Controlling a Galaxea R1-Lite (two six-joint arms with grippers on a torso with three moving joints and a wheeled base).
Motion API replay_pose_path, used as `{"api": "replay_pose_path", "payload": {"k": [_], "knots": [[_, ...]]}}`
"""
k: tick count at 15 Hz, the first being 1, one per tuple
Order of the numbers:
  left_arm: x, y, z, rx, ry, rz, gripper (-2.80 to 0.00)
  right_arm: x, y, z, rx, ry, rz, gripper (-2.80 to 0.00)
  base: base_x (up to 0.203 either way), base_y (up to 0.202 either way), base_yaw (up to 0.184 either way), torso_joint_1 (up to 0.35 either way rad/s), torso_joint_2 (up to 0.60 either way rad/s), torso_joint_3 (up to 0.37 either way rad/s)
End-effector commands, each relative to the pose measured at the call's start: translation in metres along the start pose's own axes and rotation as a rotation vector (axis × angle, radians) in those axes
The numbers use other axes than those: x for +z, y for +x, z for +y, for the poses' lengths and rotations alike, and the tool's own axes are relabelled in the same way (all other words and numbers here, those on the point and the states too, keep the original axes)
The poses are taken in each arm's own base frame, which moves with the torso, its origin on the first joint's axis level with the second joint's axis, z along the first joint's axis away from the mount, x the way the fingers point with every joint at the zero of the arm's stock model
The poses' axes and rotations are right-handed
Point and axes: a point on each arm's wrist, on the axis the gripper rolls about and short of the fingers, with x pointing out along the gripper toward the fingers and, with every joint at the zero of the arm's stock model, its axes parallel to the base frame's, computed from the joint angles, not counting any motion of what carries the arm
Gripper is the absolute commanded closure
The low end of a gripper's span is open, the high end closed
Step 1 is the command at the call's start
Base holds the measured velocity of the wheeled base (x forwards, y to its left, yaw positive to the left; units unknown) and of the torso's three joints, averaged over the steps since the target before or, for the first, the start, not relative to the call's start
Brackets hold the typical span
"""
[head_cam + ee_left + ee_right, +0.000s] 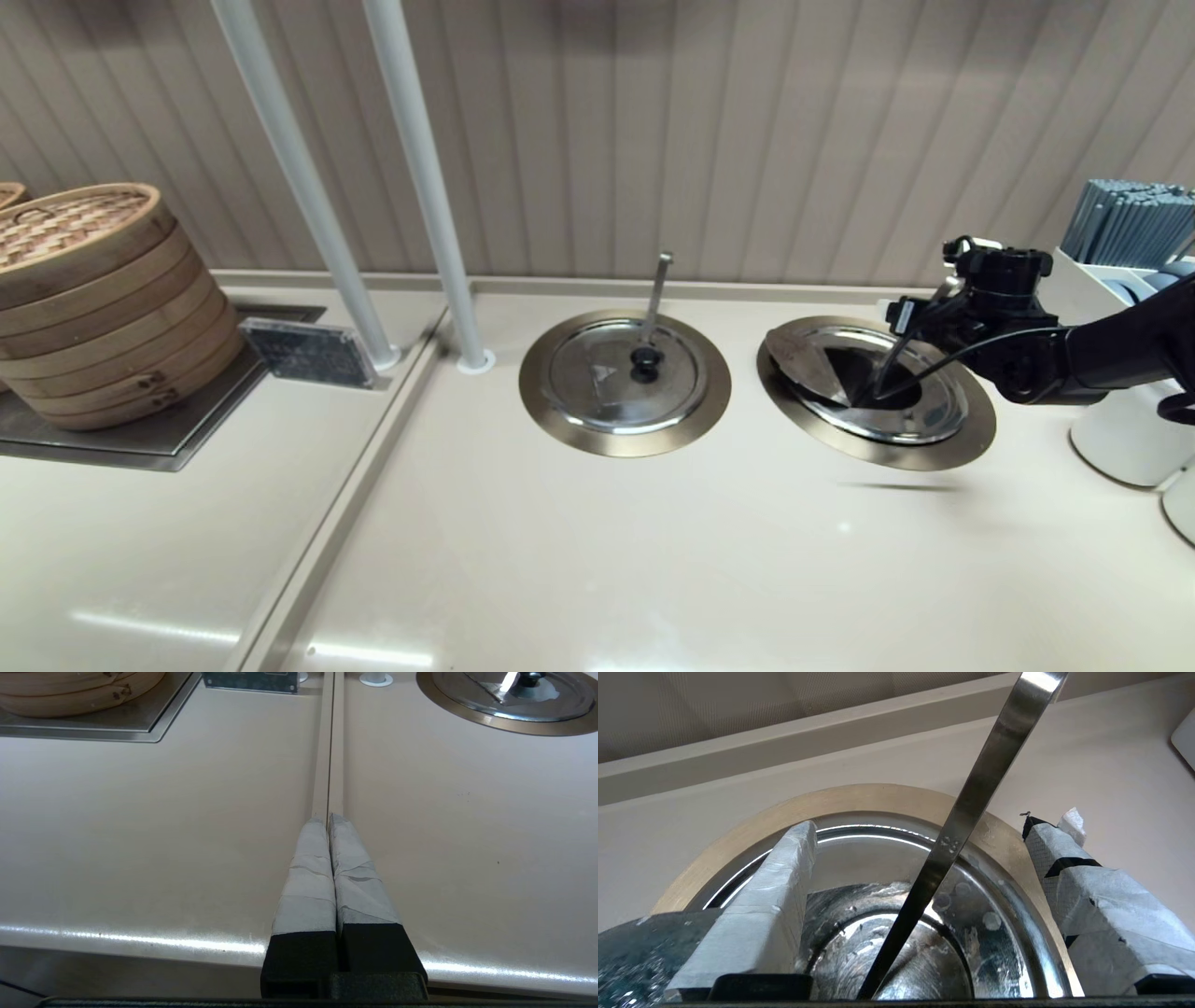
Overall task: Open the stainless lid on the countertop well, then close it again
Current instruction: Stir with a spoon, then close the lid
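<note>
The countertop well (971, 429) with its bronze-toned rim sits at the right of the counter. On it lies the stainless lid (920, 411); its wedge flap (805, 359) is folded back to the left, leaving a dark wedge-shaped opening. The knob does not show. A steel ladle handle (892, 366) (971, 807) rises out of the opening. My right gripper (910, 322) (920, 826) hovers over the well, open, its taped fingers either side of the handle without touching it. My left gripper (329, 819) is shut, over the counter's front edge.
The twin lid (597, 373) (560, 700) with a black knob lies closed to the left. A bamboo steamer (93, 299) stands far left, two white poles (429, 187) and a small sign (308, 353) between them. White containers (1120, 429) crowd the right edge.
</note>
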Motion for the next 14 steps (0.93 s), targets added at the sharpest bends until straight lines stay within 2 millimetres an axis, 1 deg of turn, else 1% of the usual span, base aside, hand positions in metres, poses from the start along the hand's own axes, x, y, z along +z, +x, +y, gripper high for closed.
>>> {"api": "replay_pose_path", "payload": {"k": [1,3,5,7,8,10,12,14], "knots": [[0.000,0.000,0.000,0.001,0.000,0.000,0.00,0.018,-0.029,0.012,0.022,-0.011,0.038,-2.80,0.000,0.000,0.000,0.000,0.00,0.000],[0.000,0.000,0.000,0.001,0.000,0.001,0.00,0.022,-0.049,0.021,0.033,-0.024,0.107,-2.80,0.000,0.000,0.000,0.000,0.00,0.000],[0.000,0.000,0.000,0.001,0.000,0.000,0.00,0.032,-0.071,0.025,0.043,-0.031,0.132,-2.80,0.000,0.000,0.000,0.000,0.00,0.000],[0.000,0.000,0.000,0.001,0.000,0.000,0.00,0.043,-0.104,0.034,0.073,-0.052,0.154,-2.80,0.000,0.000,0.000,0.000,0.00,0.000],[0.000,0.000,0.000,0.001,0.000,0.000,0.00,0.042,-0.120,0.040,0.097,-0.077,0.170,-2.80,0.000,0.000,0.000,0.000,0.00,0.000],[0.000,0.000,0.000,0.001,0.000,0.000,0.00,0.029,-0.149,0.060,0.133,-0.213,0.197,-2.80,0.000,0.000,0.000,0.000,0.00,0.000],[0.000,0.000,0.000,0.001,0.000,0.000,0.00,0.012,-0.164,0.077,0.110,-0.338,0.210,-2.80,0.000,0.000,0.000,0.000,0.00,0.000],[0.000,0.000,0.000,0.001,0.000,0.000,0.00,-0.010,-0.172,0.082,0.142,-0.487,0.232,-2.80,0.000,0.000,0.000,0.000,0.00,0.000]]}}
